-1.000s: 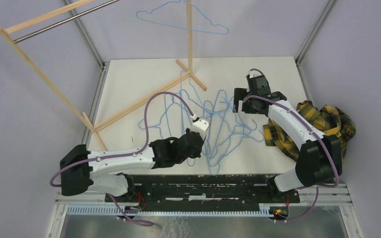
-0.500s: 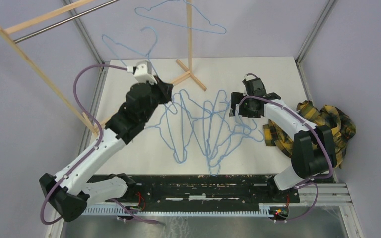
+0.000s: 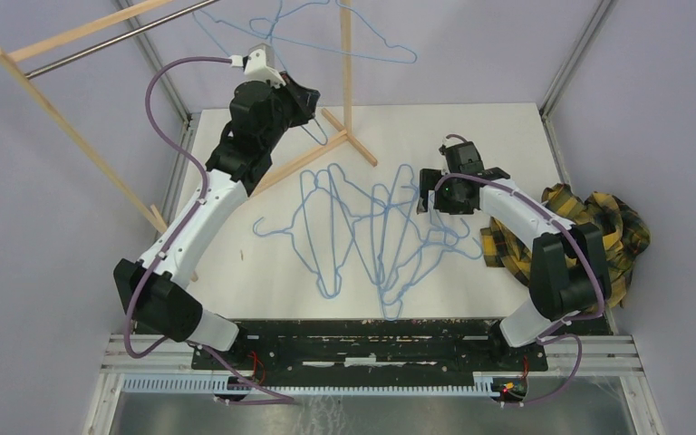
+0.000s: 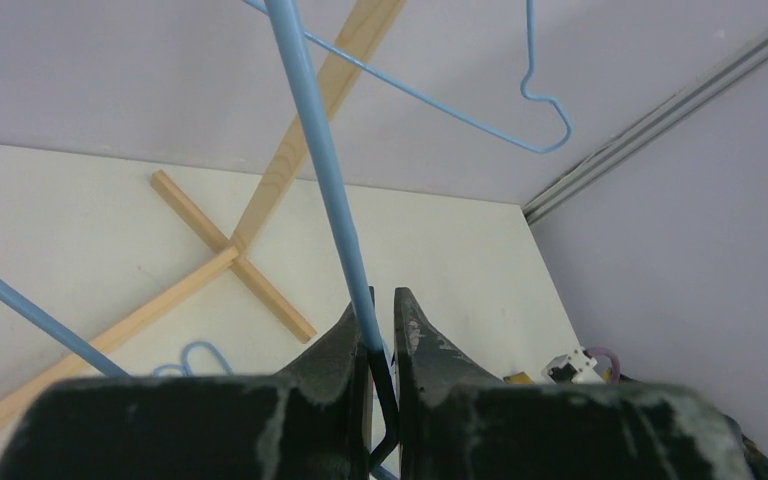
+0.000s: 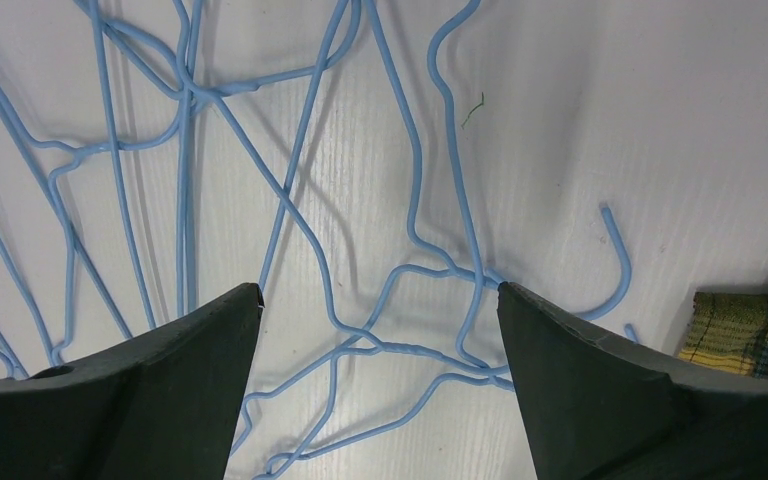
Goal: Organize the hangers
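Beside the rack (image 3: 346,63), the raised left gripper (image 4: 382,302) pinches a hanger (image 4: 317,140); right of it, the right gripper (image 5: 380,290) gapes wide.

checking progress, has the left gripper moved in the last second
Yes. The left gripper has swung from the table's middle toward the far side, now beside the rack's upright post, shut on a hanger.

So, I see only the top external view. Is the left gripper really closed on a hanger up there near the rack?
Observer: Yes. In the left wrist view the left gripper is shut on one hanger, its thin wire pinched between the jaws.
Operator: And the right gripper, does it hold something?
Observer: No. Its wrist view shows the right gripper open, jaws wide apart above the pile of hangers, gripping none.
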Available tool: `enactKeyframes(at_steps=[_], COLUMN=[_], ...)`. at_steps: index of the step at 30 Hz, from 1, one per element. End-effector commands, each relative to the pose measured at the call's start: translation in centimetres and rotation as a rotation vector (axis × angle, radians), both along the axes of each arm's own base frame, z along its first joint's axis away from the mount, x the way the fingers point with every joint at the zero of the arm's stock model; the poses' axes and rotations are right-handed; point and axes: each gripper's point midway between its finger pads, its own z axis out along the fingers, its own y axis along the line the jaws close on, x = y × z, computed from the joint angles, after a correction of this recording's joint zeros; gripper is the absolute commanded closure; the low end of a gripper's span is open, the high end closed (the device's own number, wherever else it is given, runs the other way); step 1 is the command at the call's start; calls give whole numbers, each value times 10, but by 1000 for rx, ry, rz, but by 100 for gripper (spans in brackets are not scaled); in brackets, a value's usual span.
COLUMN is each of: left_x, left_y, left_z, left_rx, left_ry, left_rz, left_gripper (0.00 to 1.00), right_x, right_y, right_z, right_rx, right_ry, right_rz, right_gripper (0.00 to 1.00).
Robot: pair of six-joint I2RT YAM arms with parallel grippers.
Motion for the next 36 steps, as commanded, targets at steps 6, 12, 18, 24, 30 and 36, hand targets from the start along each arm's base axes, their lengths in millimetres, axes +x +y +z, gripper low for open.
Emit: enactKeyframes(at_steps=[6,12,18,24,30,36], left_x=[24,41,50,50,60,74], left_y=[14,31,35,17,-12,-40], left_z=[53,47,22,6,1,-16], left_rx=[-98,-130,-119,-119,-130,-117], left_ry=[-124,-88,-2,51,107,167], left_rz=[17,65,88,-1,-133,-209], left_gripper=[97,97,97,97,97,97], right_x=[18,17,13,12,13,17], right_y=[10,13,12,12,13,14], right_z=[11,11,8,4,2,3], right_rx=[29,46,44,43,47,48], right_ry=[-46,-42,-32,-27,-26,-32], right_rz=[27,33,38,35,31,31], right_gripper=[5,5,0,0,0,0])
